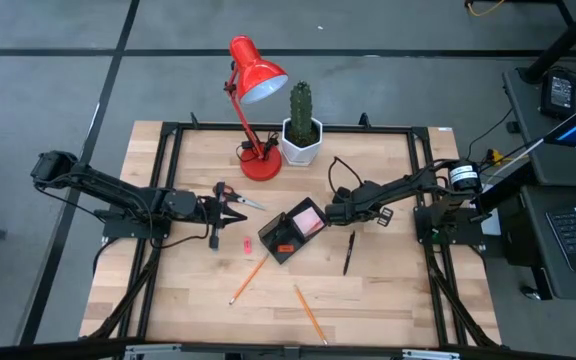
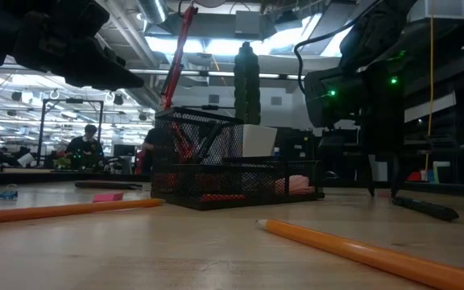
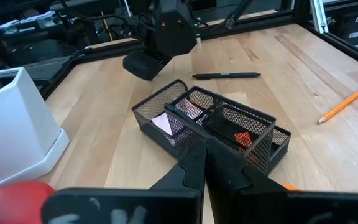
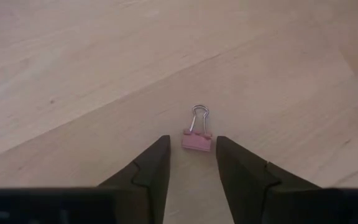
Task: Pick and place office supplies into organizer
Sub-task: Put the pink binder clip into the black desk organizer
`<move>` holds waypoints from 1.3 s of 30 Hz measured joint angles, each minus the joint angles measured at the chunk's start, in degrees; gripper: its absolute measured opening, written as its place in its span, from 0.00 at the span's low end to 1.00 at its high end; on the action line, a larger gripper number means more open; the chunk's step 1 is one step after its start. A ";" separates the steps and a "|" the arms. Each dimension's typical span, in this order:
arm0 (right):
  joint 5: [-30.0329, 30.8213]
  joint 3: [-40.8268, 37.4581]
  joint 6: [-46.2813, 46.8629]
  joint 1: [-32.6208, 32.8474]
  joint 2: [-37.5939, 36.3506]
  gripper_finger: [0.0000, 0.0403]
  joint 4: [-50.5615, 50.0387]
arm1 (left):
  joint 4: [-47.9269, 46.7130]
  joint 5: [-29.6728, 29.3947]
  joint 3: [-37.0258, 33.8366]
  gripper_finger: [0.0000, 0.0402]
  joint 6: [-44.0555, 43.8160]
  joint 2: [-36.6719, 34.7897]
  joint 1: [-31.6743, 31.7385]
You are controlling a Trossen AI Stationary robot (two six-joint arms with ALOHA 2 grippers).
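The black mesh organizer (image 1: 290, 232) stands mid-table with a pink sticky-note pad (image 1: 308, 218) in it. Just to its right my right gripper (image 1: 332, 210) points steeply down, open. In the right wrist view a small pink binder clip (image 4: 197, 139) lies flat on the wood between its fingertips (image 4: 160, 152), and I see no touch. My left gripper (image 3: 204, 149) is shut and empty, hovering left of the organizer beside the red-handled scissors (image 1: 234, 197). A black pen (image 1: 349, 252), two orange pencils (image 1: 250, 280) (image 1: 310, 313) and a small pink piece (image 1: 245, 243) lie on the table.
A red desk lamp (image 1: 255, 95) and a cactus in a white pot (image 1: 301, 135) stand at the far edge behind the organizer. A black metal frame (image 1: 423, 160) borders the table. Bare wood lies along the near edge around the pencils.
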 joint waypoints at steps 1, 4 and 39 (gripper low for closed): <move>0.00 0.00 -0.02 0.00 0.02 0.33 -0.06 | -0.08 0.00 0.00 0.01 0.00 0.00 0.00; 0.00 0.00 -0.22 0.00 0.04 0.33 -0.13 | -0.11 0.00 0.00 0.01 0.02 -0.02 -0.02; -0.07 3.95 -18.37 0.46 -1.61 0.16 -0.38 | -0.13 -0.01 0.00 0.01 0.00 -0.02 -0.02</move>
